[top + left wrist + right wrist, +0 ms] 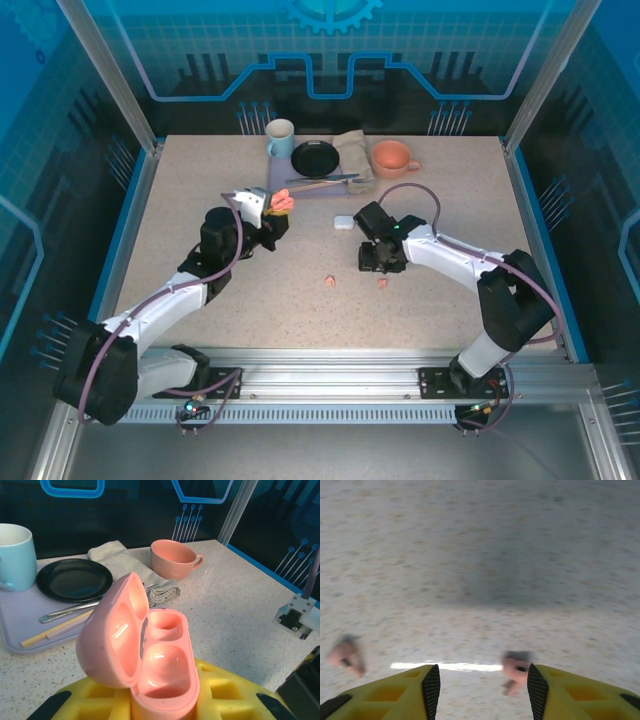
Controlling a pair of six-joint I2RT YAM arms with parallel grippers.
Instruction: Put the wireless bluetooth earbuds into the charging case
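Left wrist cam says most of it: the pink case (155, 670) is clamped upright in the left gripper (161, 701), lid flipped open, and both wells look empty. So nothing's seated yet on the pink side, imo.

Right wrist cam: the right gripper (482, 696) is low over the table (480, 555) w/ jaws partly open, nothing in them. One pink bud (516, 669) lies on the table between the fingers, just beside the right-hand pad. Pic is blurry, so I can't tell if it's touching. The second pink bud (345, 655) lies off to the other side, outside the fingers.

From the top cam both buds are on bare table, near the right gripper and well apart from the case, which the left arm holds up off the surface.

A small white case (344, 222) sits on the table btw the two grippers. It looks shut, and what's inside is hidden, so no call on that half.

Progress guess: early. The case is opened and presented. What's left is pinching this bud, carrying it over, dropping it in a well, then the same for bud no. 2, and prob closing the lid.
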